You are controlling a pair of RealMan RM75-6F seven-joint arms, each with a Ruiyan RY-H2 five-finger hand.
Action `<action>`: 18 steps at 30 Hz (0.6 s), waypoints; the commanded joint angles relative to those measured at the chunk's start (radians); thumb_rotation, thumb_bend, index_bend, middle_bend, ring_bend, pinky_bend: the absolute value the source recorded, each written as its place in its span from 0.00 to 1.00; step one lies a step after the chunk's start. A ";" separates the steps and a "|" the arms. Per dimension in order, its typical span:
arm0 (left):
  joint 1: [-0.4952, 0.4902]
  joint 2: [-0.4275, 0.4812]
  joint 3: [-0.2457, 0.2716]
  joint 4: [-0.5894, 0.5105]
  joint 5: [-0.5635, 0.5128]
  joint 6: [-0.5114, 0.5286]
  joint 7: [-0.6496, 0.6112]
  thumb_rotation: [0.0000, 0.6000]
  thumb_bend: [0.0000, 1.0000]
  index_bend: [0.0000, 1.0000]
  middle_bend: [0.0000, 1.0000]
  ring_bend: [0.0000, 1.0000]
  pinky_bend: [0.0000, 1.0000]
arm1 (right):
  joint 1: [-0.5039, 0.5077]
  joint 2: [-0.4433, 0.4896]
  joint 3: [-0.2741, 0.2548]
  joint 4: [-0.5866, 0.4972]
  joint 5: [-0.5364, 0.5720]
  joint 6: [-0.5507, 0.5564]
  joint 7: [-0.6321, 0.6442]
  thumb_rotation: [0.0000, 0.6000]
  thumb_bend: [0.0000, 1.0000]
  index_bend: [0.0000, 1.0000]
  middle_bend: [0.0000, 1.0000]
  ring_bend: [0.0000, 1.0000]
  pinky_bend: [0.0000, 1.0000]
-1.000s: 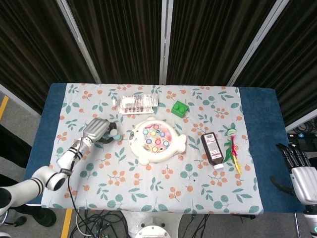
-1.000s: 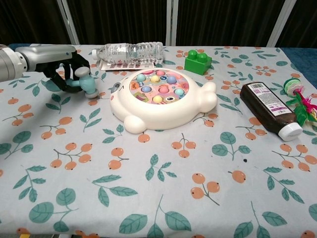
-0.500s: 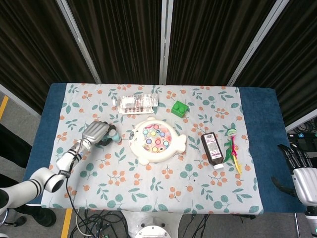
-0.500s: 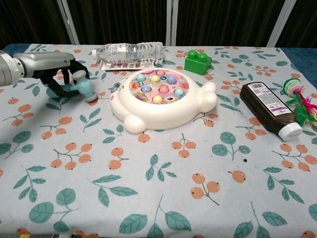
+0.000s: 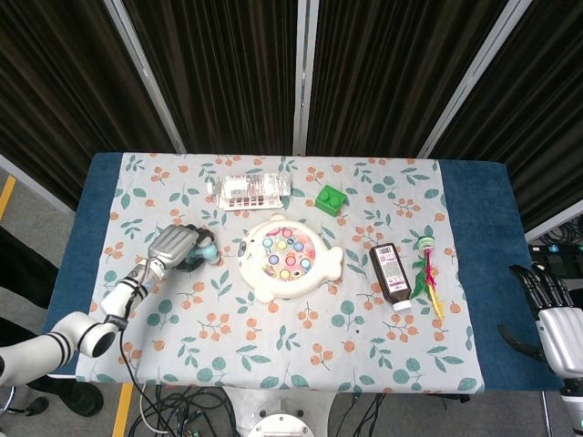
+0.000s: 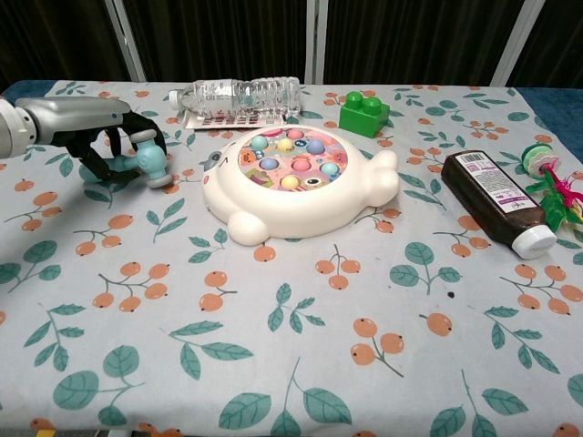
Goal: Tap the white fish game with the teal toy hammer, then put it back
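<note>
The left arm reaches in low from the left edge, its silver forearm stretched over the tabletop. The left hand has dark fingers curled around the teal toy hammer, gripping it. The right hand hangs beyond the tabletop's right edge, fingers apart, holding nothing.

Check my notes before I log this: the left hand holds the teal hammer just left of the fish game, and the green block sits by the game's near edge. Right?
Not quite. The left hand does hold the hammer left of the fish game, but the green block sits beyond the game's far edge, as the chest view shows.
</note>
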 commanded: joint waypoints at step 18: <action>0.034 0.074 -0.006 -0.132 -0.020 0.021 0.058 1.00 0.34 0.27 0.31 0.23 0.36 | -0.006 -0.001 0.000 -0.002 -0.006 0.013 -0.003 1.00 0.14 0.00 0.11 0.00 0.00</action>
